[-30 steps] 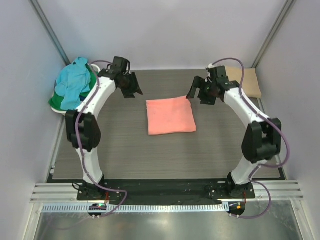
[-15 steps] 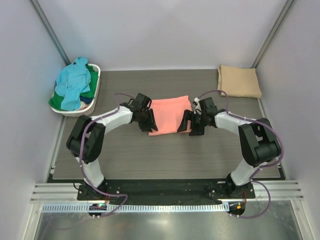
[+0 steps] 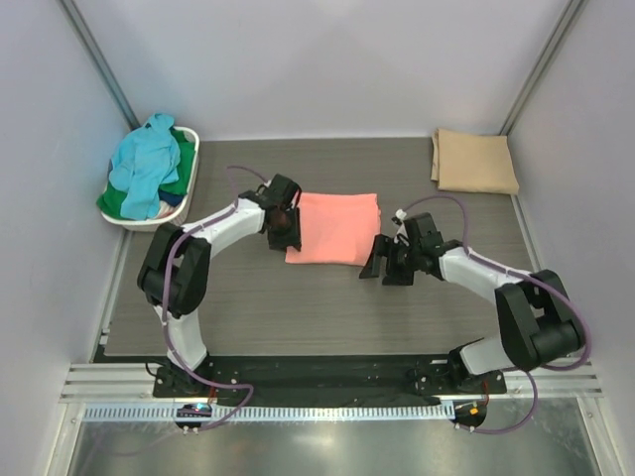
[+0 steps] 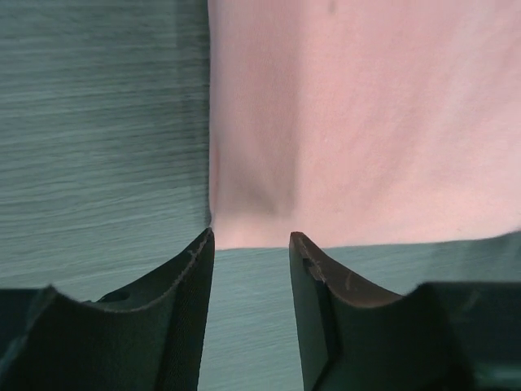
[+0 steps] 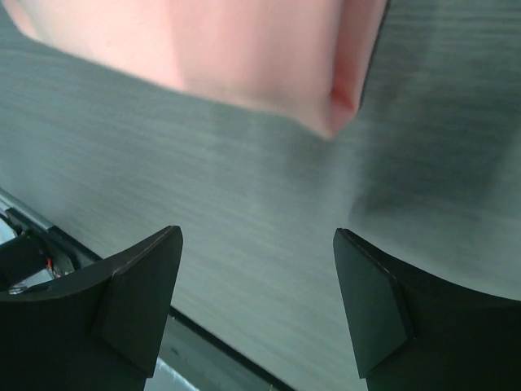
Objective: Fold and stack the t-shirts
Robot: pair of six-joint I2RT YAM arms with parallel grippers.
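Jaws stand parted and empty on both arms: left gripper (image 3: pixel 286 230) at the left edge of the folded salmon-pink cloth t-shirt (image 3: pixel 335 226), right gripper (image 3: pixel 380 266) just off its near-right corner. The shirt lies mid-surface; judged light and limp, best pinched through all layers at the corners. Wrist views show the layered edges; the overhead alone shows the folded tan t-shirt (image 3: pixel 474 162).

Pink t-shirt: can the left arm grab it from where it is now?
Probably yes. The jaws of the left arm stand apart right at a corner of the salmon-pink t-shirt, which lies flat on the table, with nothing between them and the cloth.
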